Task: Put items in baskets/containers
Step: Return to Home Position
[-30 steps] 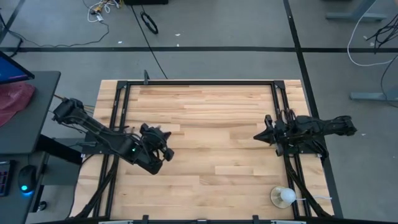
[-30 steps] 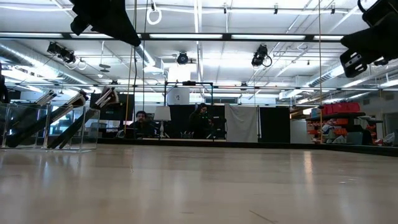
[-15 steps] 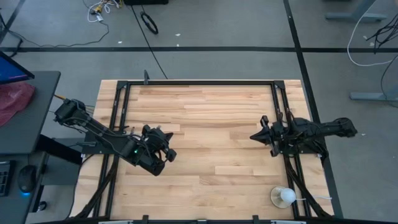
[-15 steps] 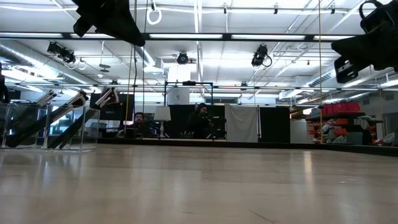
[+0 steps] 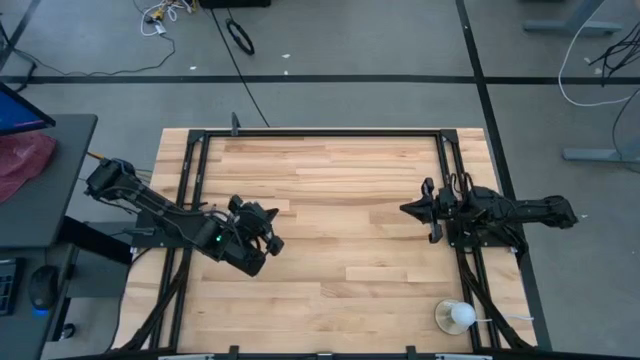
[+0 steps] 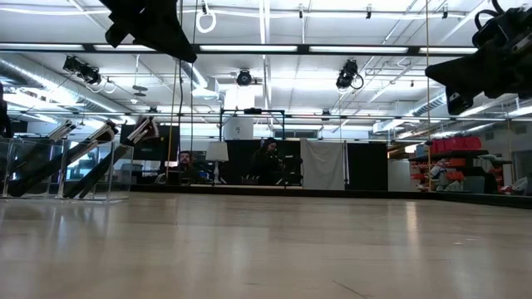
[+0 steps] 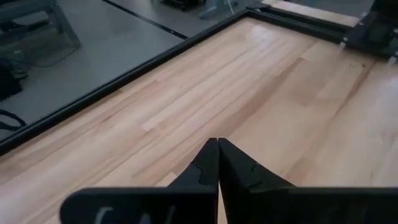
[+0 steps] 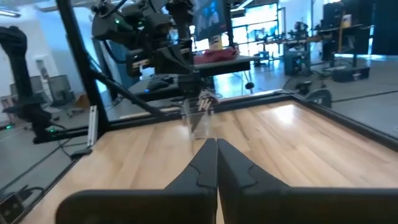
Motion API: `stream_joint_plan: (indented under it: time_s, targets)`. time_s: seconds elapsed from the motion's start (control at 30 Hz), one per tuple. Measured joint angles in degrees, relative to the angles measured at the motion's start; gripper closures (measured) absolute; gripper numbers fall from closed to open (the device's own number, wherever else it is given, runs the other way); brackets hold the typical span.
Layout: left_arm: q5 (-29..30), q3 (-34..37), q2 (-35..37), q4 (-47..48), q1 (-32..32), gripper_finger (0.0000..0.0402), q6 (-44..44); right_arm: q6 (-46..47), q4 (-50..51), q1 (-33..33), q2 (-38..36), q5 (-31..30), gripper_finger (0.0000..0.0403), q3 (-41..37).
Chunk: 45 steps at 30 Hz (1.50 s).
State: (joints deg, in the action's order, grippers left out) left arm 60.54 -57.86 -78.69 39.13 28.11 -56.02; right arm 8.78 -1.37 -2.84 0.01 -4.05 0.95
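A clear container (image 6: 58,170) stands on the table, seen at the left of the low view. Several brushes (image 6: 108,133) lean inside it, their silver ferrules sticking out above its rim. The right wrist view shows the same container (image 8: 199,115) standing below my left arm. I cannot make it out in the high view. My left gripper (image 5: 274,240) hangs shut above the table's left half, with nothing between its fingers (image 7: 213,142). My right gripper (image 5: 404,209) is shut too, held level above the right side and pointing toward the table's left (image 8: 211,142).
A white ball-like object with a stick (image 5: 455,317) lies at the near right corner. Black frame rails (image 5: 320,132) run along the table's far, left and right sides. Bare wood (image 5: 340,230) lies between the two grippers. People sit in the room beyond (image 6: 187,159).
My right gripper has sunk a little and shifted slightly toward the table's left, tipping until it points level. It stays shut. My left gripper has kept its place.
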Motion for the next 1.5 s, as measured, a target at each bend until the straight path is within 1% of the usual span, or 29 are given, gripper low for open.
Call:
stream_joint_plan:
  time_s: [0.1, 0.17, 0.2, 0.27, 0.3, 0.37, 0.4, 0.43, 0.53, 0.6, 0.7, 0.87, 0.97, 1.2, 1.37, 1.5]
  targets:
    - [-3.9, 4.0, 2.3, -6.5, -3.4, 0.04, 5.2, -1.6, 0.0, 1.1, 0.0, 0.0, 0.0401, 0.0]
    - [-8.9, 8.3, 4.2, -15.3, -6.4, 0.04, 12.3, -3.1, 0.0, 1.3, 0.2, 0.1, 0.04, 0.0]
    - [-12.1, 10.9, 5.2, -21.5, -8.0, 0.04, 16.7, -3.2, 0.0, 1.3, 0.2, 0.2, 0.0399, 0.0]
    - [-19.8, 16.0, 7.1, -34.0, -11.5, 0.04, 25.5, -3.3, 0.0, 1.3, 0.2, 0.3, 0.0395, 0.0]
    - [-24.7, 18.5, 7.9, -41.0, -13.4, 0.04, 30.2, -3.3, 0.0, 1.3, 0.2, 0.3, 0.0392, 0.0]
    - [-35.0, 22.8, 9.7, -51.3, -17.5, 0.04, 38.3, -3.3, 0.0, 1.3, 0.2, 0.3, 0.0387, 0.0]
    - [-39.3, 24.4, 10.8, -54.4, -19.6, 0.04, 40.6, -3.3, 0.0, 1.3, 0.2, 0.4, 0.0385, 0.0]
    - [-42.3, 25.6, 12.2, -55.7, -21.8, 0.04, 41.9, -3.3, 0.0, 1.3, 0.2, 0.6, 0.0383, 0.0]
    - [-45.1, 29.3, 19.4, -54.7, -26.7, 0.0401, 43.1, -3.3, 0.0, 1.3, 0.2, 0.6, 0.0379, 0.0]
    - [-47.8, 32.3, 25.5, -54.6, -28.7, 0.0401, 43.2, -3.3, 0.0, 1.3, 0.2, 0.6, 0.0379, 0.0]
    - [-51.0, 36.8, 35.8, -54.9, -28.6, 0.0401, 43.3, -3.3, 0.0, 1.3, 0.2, 0.5, 0.0378, 0.0]
    - [-51.1, 43.7, 51.2, -54.4, -27.0, 0.0401, 45.2, -3.3, 0.0, 1.3, 0.2, 0.5, 0.0378, 0.0]
    - [-51.2, 47.1, 58.3, -54.7, -26.6, 0.0401, 46.7, -3.3, 0.0, 1.3, 0.2, 0.5, 0.0378, 0.0]
    - [-56.9, 53.2, 70.6, -53.7, -26.7, 0.0401, 49.1, -3.3, 0.0, 1.3, 0.2, 0.5, 0.0378, 0.0]
    - [-57.2, 53.9, 78.4, -45.1, -26.7, 0.0401, 49.3, -3.3, 0.0, 1.3, 0.2, 0.5, 0.0378, 0.0]
    - [-55.6, 53.9, 78.5, -43.0, -26.8, 0.0401, 50.9, -3.3, 0.0, 1.3, 0.2, 0.5, 0.0378, 0.0]
